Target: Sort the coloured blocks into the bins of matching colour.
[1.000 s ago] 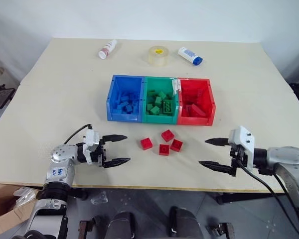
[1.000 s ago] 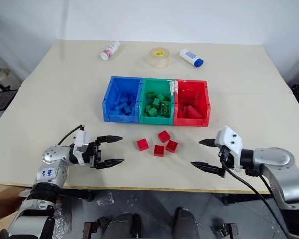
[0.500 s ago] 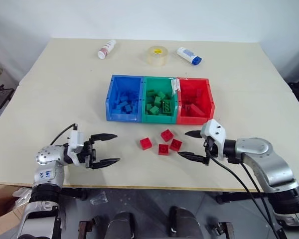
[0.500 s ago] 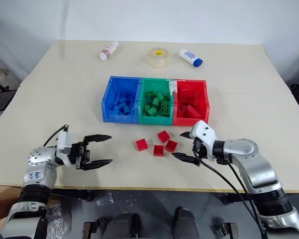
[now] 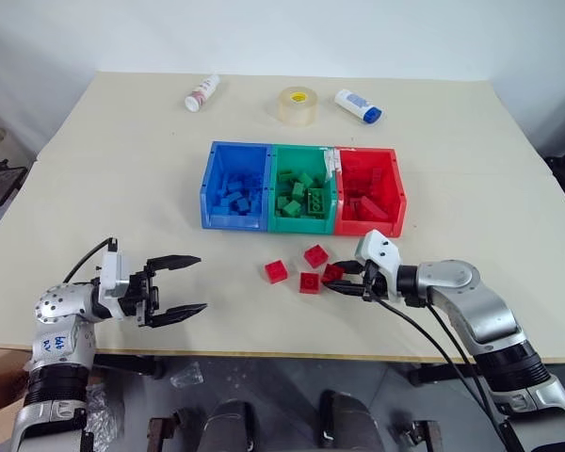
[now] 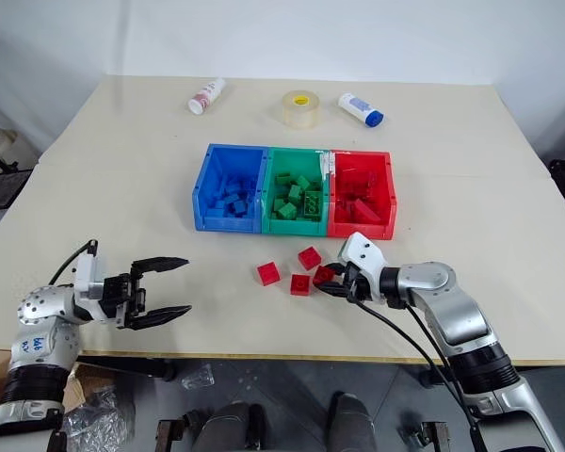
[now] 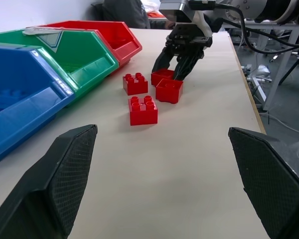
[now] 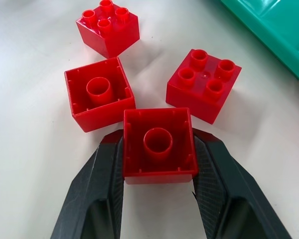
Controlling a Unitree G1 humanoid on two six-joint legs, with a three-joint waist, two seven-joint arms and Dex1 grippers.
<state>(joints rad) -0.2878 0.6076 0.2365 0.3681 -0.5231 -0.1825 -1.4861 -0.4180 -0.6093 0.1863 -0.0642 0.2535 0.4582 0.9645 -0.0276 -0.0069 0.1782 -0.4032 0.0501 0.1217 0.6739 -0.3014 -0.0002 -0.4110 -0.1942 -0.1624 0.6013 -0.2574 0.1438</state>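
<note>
the right claw (image 5: 344, 281) is gripping a red block (image 8: 159, 144) on the tabletop (image 5: 471, 151), likely to carry it to the red bin (image 5: 368, 193) just beyond. the left claw (image 5: 177, 284) is hanging wide open, well apart, holding nothing.

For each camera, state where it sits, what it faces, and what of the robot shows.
Left and right eye views: on the head, looking down over the table at the bins; both arms show.
Left wrist view: looks between the open left gripper at the right gripper.
Right wrist view: looks along the right gripper's fingers, shut on a red block.
Shared: all views show the four red blocks.
</note>
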